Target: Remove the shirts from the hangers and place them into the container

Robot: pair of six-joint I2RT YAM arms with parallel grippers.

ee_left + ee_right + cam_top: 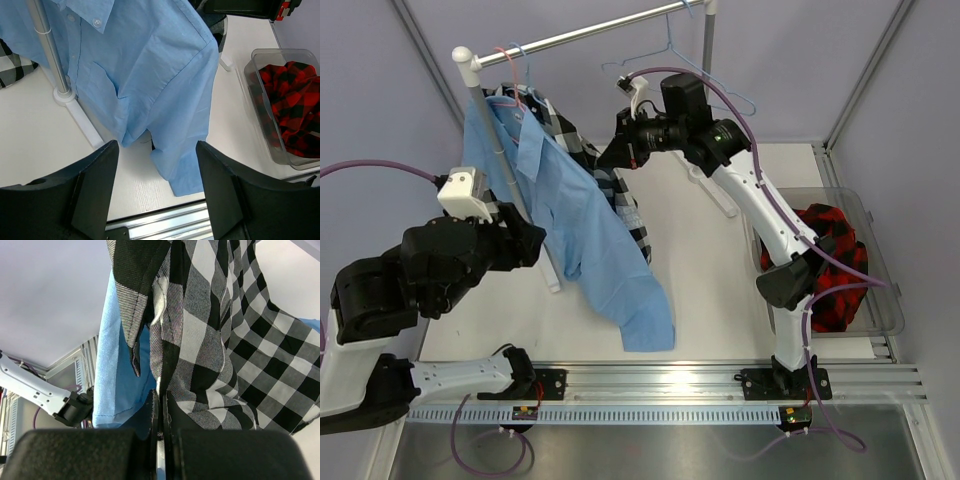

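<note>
The plain light blue shirt (575, 215) hangs from the rail's left end, its tail on the table. Behind it hangs the black-and-white check shirt (615, 190). My right gripper (612, 150) is shut on a fold of the check shirt's edge (200, 365), with the light blue shirt (115, 375) just beside it. My left gripper (156, 150) stands open in front of the light blue shirt (150, 70), apart from it. The red-and-black plaid shirt (830, 265) lies in the container (880, 300). An empty light blue hanger (670, 40) hangs on the rail. A pink hanger hook (508, 62) shows above the hung shirts.
The silver rail (590, 32) runs across the back on an upright post (50, 50) with a white foot (85, 125). The container (260, 55) stands at the table's right edge. A metal track (670, 378) borders the near edge. Grey walls close in the sides.
</note>
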